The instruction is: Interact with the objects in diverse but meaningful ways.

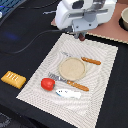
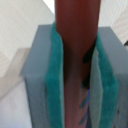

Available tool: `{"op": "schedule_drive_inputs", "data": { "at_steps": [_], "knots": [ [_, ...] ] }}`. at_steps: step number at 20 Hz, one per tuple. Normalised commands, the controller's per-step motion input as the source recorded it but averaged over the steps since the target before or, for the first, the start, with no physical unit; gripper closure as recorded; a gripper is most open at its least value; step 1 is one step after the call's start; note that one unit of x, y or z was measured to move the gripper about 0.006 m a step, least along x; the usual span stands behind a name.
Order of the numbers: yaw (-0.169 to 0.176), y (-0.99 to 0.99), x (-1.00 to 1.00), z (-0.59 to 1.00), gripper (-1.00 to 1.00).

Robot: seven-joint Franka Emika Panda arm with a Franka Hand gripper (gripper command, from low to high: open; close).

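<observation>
My gripper [image 1: 80, 33] hangs over the far edge of the striped placemat [image 1: 102, 75] and is shut on the dark brown sausage stick [image 1: 80, 37]. In the wrist view the sausage stick [image 2: 77, 40] stands upright between the teal pads [image 2: 56, 75] of the gripper [image 2: 79, 85]. The red tomato [image 1: 47, 83] sits on the placemat's near part. The white-and-blue oblong piece [image 1: 67, 93] lies beside it. The yellow-orange ridged bread slab [image 1: 14, 78] lies on the black table at the exterior view's left.
A beige plate [image 1: 72, 67] sits mid-placemat, with an orange-handled utensil [image 1: 91, 61] on its far side and another [image 1: 75, 85] on its near side. A cream bowl [image 1: 124, 19] stands at the far right. Cables [image 1: 25, 40] cross the table at the left.
</observation>
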Motion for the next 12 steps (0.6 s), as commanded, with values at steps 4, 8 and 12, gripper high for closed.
{"op": "schedule_drive_inputs", "data": {
  "at_steps": [4,8,12],
  "knots": [
    [-0.005,-0.25,0.12,-0.34,1.0],
    [-0.031,-0.38,-0.01,-0.4,1.0],
    [-0.032,-0.5,-0.04,-0.35,1.0]
  ]
}}
